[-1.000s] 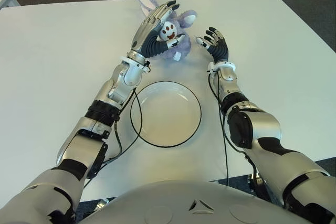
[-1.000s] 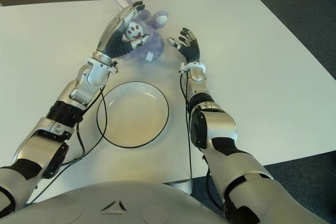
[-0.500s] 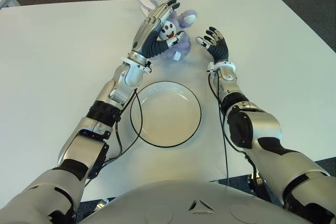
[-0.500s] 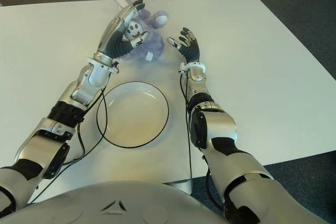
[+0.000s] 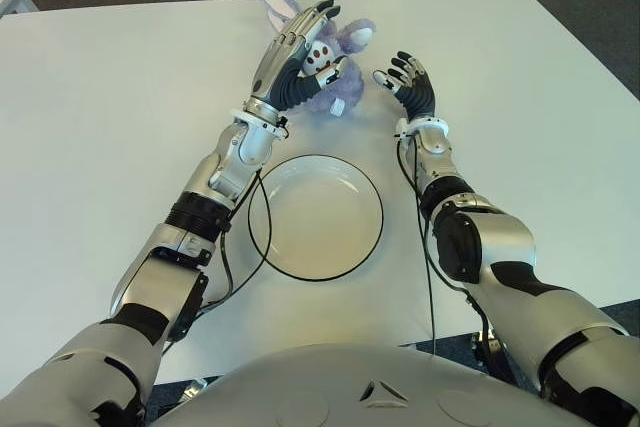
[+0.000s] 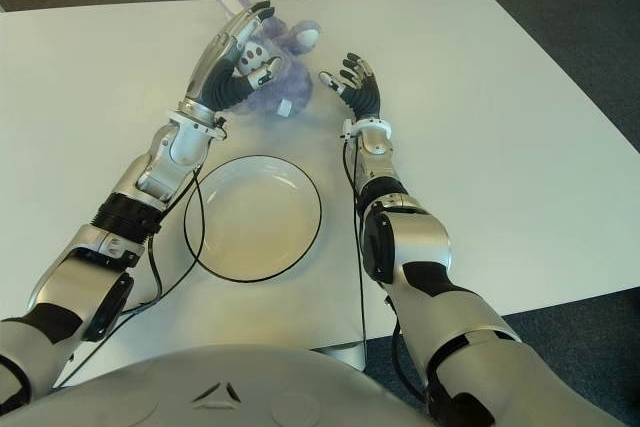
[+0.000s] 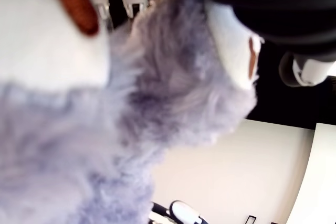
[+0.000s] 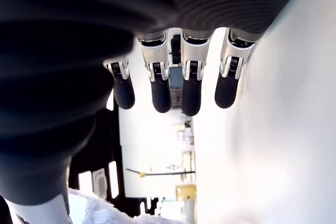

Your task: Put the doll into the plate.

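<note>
- Left hand (image 5: 297, 52): beyond the plate (image 5: 300, 247), fingers laid over the doll (image 5: 340, 57), thumb under its face; still open, not yet closing by my reading.
- Doll: on the table (image 5: 100, 127), beyond the plate's far rim.
- Right hand (image 5: 408, 79): right of the doll, fingers spread, empty.
- Step: about to grasp. Next: close the fingers, lift, carry back over the plate.

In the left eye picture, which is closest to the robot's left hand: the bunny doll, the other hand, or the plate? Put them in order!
1. The doll: the left hand is against it, fingers over it.
2. The right hand: just past the doll, on the robot's right.
3. The plate: farthest, back toward the robot's body.
</note>
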{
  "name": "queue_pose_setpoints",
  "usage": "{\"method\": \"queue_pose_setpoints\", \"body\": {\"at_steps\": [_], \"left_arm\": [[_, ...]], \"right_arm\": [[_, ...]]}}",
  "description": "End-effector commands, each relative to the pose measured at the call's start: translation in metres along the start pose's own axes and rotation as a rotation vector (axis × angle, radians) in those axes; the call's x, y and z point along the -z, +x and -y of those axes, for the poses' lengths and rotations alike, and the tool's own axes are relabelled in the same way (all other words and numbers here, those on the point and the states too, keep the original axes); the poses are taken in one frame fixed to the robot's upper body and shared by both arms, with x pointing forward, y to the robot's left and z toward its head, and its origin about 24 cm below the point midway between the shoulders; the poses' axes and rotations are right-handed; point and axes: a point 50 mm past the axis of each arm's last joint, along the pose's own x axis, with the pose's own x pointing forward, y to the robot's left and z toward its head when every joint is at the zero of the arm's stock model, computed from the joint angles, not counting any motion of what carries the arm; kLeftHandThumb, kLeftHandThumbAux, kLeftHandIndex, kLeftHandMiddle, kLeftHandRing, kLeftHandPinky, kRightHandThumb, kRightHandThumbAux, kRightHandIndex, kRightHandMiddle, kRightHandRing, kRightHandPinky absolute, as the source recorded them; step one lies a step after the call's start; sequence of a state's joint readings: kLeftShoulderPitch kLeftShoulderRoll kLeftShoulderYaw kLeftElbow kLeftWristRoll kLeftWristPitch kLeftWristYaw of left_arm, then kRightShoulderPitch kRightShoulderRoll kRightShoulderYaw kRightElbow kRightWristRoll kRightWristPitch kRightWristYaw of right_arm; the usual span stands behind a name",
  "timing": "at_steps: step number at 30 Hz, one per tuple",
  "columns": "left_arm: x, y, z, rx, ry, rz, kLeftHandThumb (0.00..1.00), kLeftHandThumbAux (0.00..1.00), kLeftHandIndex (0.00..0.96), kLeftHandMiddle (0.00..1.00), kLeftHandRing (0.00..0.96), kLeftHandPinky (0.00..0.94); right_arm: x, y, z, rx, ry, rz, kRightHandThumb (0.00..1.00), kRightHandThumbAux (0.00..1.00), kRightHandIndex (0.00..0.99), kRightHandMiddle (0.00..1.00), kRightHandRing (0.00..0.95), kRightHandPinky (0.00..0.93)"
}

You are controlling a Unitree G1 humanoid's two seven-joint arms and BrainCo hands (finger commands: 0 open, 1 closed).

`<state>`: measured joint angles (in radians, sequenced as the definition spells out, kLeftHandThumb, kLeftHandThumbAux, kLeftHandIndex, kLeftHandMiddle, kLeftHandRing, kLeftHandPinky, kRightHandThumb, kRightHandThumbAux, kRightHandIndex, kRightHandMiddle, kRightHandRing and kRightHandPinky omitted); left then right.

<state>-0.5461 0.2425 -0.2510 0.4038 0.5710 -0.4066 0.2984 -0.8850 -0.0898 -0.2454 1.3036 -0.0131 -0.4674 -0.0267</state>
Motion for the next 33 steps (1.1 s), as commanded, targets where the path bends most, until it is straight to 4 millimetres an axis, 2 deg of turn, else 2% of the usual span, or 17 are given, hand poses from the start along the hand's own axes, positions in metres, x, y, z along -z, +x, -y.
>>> {"method": "queue_pose_setpoints", "body": {"at_steps": [1,5,17,20,33], "left_arm": [[0.0056,-0.0051,0.0056,0.027,0.016,-0.034,0.417,0.202,0.0,0.0,0.0,0.003],[0.006,-0.0046,0.006,0.028,0.022,-0.038,0.406,0.198,0.0,0.0,0.003,0.016],[0.0097,-0.0027,0.0078,0.032,0.029,-0.059,0.363,0.195,0.0,0.0,0.002,0.003],[0.011,-0.0022,0.0085,0.035,0.034,-0.066,0.355,0.193,0.0,0.0,0.008,0.031],[0.0154,-0.0007,0.0105,0.048,0.035,-0.081,0.424,0.2,0.0,0.0,0.011,0.044]], "right_arm": [[0.0187,-0.0075,-0.0007,0.004,0.008,-0.087,0.025,0.745,0.149,0.165,0.156,0.172],[0.0186,-0.0076,-0.0008,0.0,0.006,-0.085,0.021,0.745,0.144,0.161,0.15,0.143],[0.0179,-0.0075,-0.0006,-0.001,0.002,-0.078,0.008,0.765,0.128,0.146,0.14,0.153],[0.0178,-0.0074,-0.0005,0.0,0.002,-0.078,0.003,0.77,0.126,0.145,0.139,0.145],[0.0176,-0.0075,-0.0013,-0.001,0.011,-0.075,0.008,0.766,0.133,0.147,0.14,0.164]]}}
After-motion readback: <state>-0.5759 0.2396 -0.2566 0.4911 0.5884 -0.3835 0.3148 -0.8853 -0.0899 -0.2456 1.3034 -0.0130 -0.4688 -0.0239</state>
